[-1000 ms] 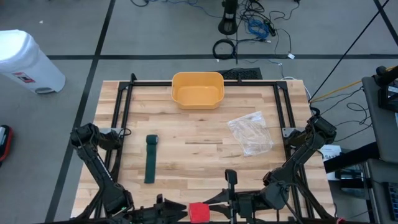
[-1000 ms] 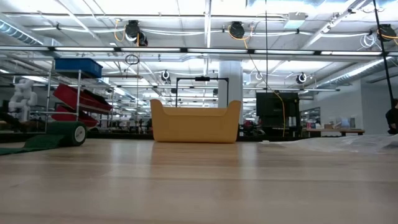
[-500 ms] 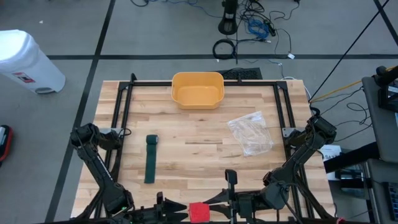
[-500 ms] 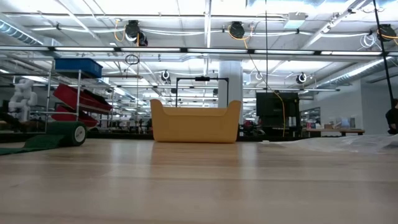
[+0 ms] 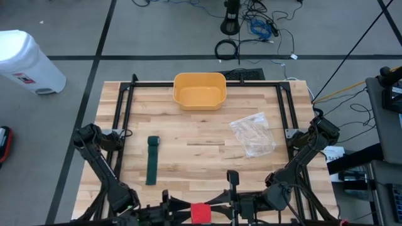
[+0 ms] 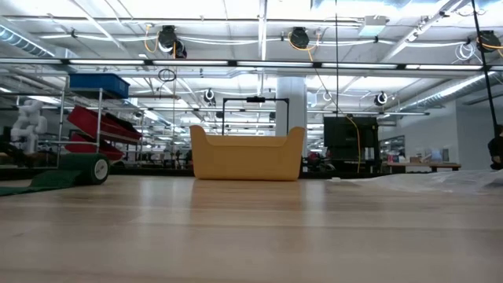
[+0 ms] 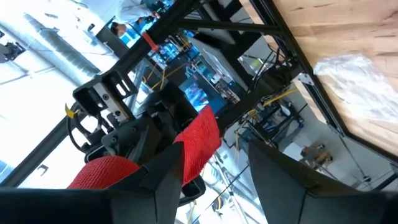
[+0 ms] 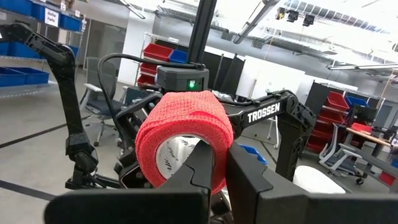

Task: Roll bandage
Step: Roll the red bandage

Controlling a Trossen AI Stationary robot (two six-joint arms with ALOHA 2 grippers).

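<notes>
Right pincer [image 8: 214,163] holds the red roll of crepe bandage [image 8: 184,144] at the wooden table's [image 5: 201,157] near edge. Left pincer [image 7: 211,163], jaws parted and empty, faces the roll just beside it, with the roll's axis pointing toward the left pincer.

Overhead and table-level views share the yellow bin [image 5: 199,90]

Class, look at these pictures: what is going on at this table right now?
Both arms sit at the table's near edge. The right tool is shut on a red bandage roll, facing the left tool, which is open. A green bandage, yellow bin and clear plastic bag lie untouched on the table.
</notes>
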